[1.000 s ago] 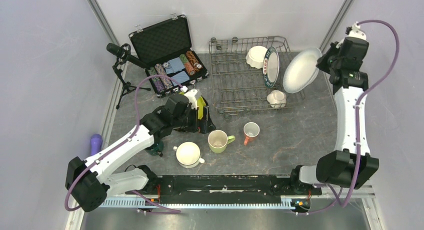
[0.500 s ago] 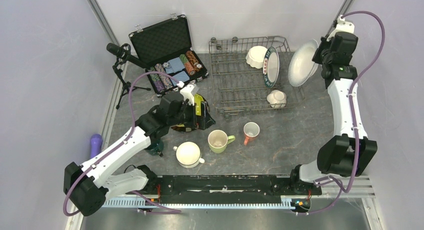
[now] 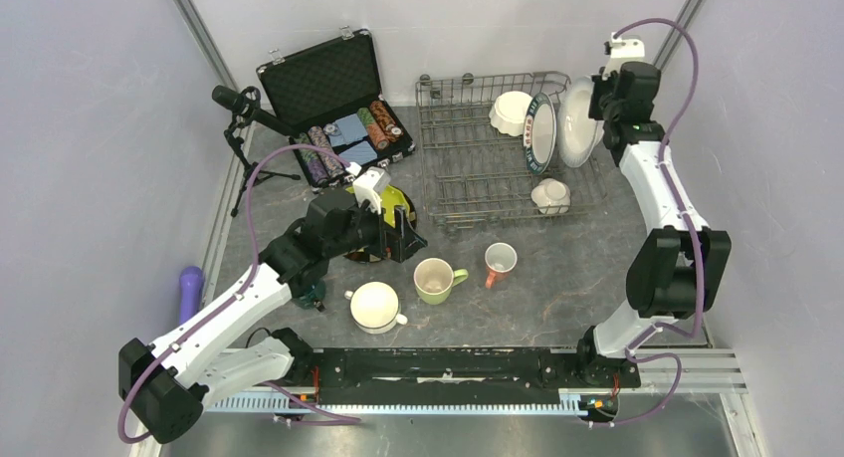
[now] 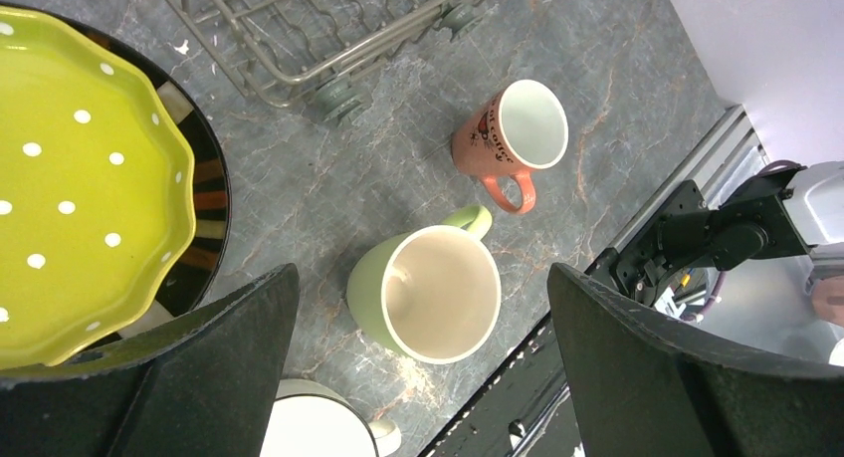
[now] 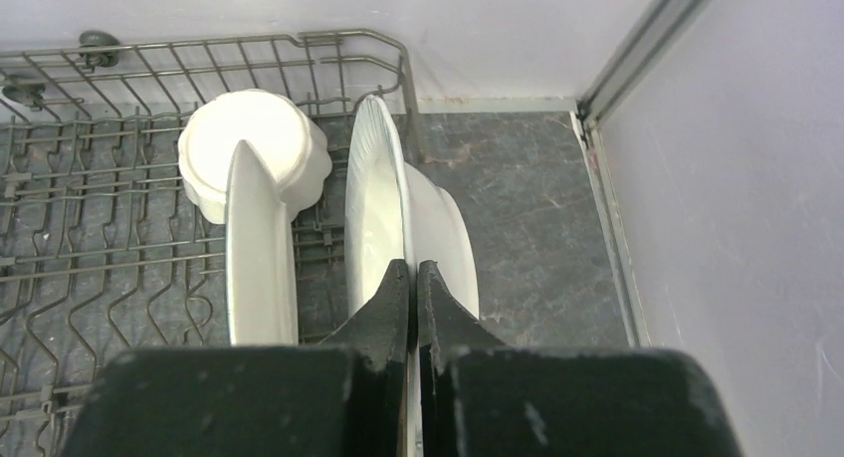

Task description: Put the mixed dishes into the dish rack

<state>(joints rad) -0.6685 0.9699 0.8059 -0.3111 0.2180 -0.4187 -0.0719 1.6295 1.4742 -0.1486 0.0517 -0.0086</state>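
Two risks. From above, the right gripper [image 3: 603, 107] pinches a round white plate [image 3: 576, 125] upright over the right end of the grey wire dish rack [image 3: 468, 170]; it may miss the prongs. Left wrist: the left gripper [image 4: 420, 278] gapes empty over a light-green mug [image 4: 438, 300]. Right wrist: the plate could strike the racked plate [image 5: 261, 248] beside it.

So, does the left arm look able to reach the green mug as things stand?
Probably yes: the left gripper hangs open close over the green mug, with nothing lying between them.

place: robot lab cell | shown by: plain panel walls [image 3: 90, 128] — aluminium mounting rail [image 3: 448, 405], tripod microphone [image 3: 237, 101]
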